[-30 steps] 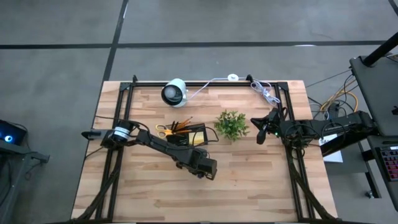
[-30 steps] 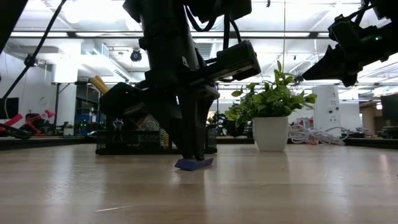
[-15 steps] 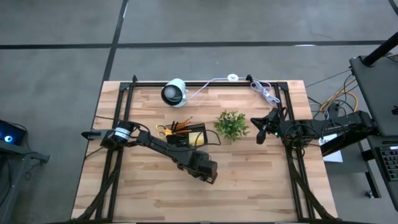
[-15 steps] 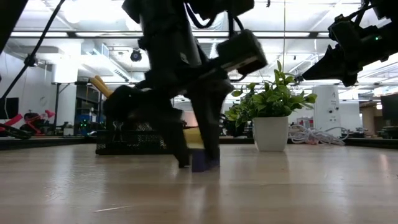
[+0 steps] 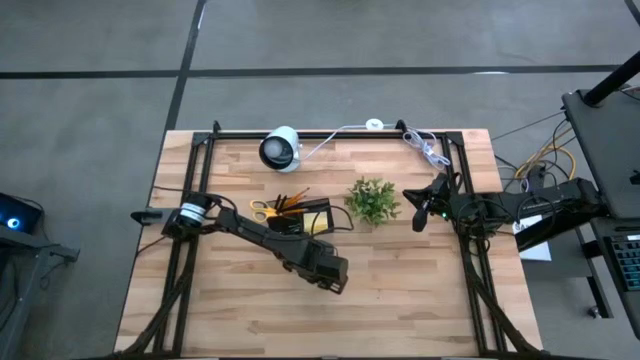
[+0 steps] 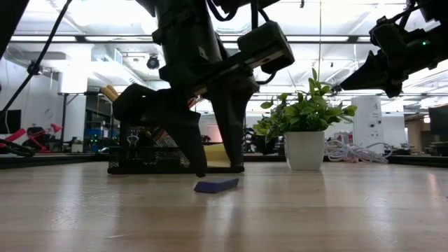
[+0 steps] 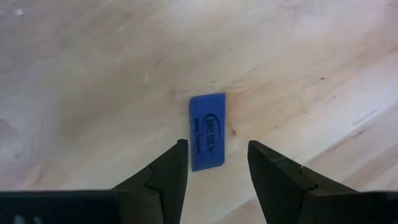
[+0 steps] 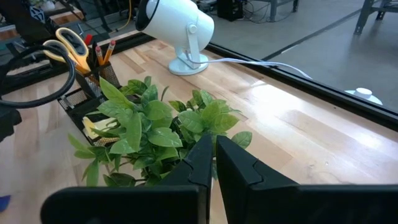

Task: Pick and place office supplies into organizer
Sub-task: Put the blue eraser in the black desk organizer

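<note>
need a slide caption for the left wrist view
Left claw open over a blue eraser lying flat on the wooden table.

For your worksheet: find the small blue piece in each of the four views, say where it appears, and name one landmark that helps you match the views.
High view: not visible, hidden under the left gripper.
Low view: blue piece flat on the table, between the open fingers.
Left wrist view: centre, lying between the fingertips.
Right wrist view: cannot tell.
Shared landmark: the green plant, beside the organizer.
</note>
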Motion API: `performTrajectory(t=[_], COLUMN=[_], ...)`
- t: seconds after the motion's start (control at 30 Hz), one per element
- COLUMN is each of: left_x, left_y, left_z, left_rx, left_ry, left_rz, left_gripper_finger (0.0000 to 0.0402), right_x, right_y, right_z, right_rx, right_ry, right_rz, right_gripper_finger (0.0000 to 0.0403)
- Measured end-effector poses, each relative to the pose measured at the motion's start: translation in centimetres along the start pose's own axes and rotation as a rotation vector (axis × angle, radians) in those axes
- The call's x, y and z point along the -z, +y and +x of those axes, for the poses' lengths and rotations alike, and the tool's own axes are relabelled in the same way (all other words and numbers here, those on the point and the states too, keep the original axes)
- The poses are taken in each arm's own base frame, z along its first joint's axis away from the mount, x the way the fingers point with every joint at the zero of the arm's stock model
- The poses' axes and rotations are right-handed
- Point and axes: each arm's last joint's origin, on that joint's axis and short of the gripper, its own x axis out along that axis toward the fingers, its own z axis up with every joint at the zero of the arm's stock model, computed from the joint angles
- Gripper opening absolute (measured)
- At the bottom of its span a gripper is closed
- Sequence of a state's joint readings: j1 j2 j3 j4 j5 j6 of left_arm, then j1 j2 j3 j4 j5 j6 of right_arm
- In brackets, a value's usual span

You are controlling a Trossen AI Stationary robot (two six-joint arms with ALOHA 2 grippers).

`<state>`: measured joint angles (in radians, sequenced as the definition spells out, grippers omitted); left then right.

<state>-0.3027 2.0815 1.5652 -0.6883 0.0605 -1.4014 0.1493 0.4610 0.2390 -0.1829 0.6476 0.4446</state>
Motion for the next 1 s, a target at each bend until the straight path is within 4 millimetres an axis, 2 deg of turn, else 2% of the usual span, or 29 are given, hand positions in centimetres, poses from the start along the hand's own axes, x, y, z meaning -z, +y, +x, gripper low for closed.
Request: performTrajectory(t=[0.27, 0.5, 0.6, 0.87, 1.0], left_x=[0.0, -0.2, -0.2, -0.2, -0.2], left_y=[0.5, -0.2, -0.1, -0.1, -0.1], left_z=[0.8, 2.1, 2.2, 2.2, 2.2], left_rx=[-0.022, 0.072, 0.067, 0.063, 0.062], left_ry=[-0.005, -0.017, -0.010, -0.010, -0.010], left_rz=[-0.007, -0.003, -0.005, 0.001, 0.005], left_gripper_finger=[0.0150, 0.0145, 0.0120, 0.0022, 0.0005], right_x=[0.0, 0.0, 0.0, 0.0, 0.0], right_y=[0.0, 0.0, 0.0, 0.0, 0.0], right_z=[0.0, 0.0, 0.0, 0.0, 0.0], right_rx=[-0.001, -0.001, -0.001, -0.001, -0.001], right_ry=[0.000, 0.000, 0.000, 0.000, 0.000], right_rz=[0.000, 0.000, -0.001, 0.000, 0.000], right_gripper_finger=[0.0013, 0.0013, 0.0013, 0.0013, 0.0013])
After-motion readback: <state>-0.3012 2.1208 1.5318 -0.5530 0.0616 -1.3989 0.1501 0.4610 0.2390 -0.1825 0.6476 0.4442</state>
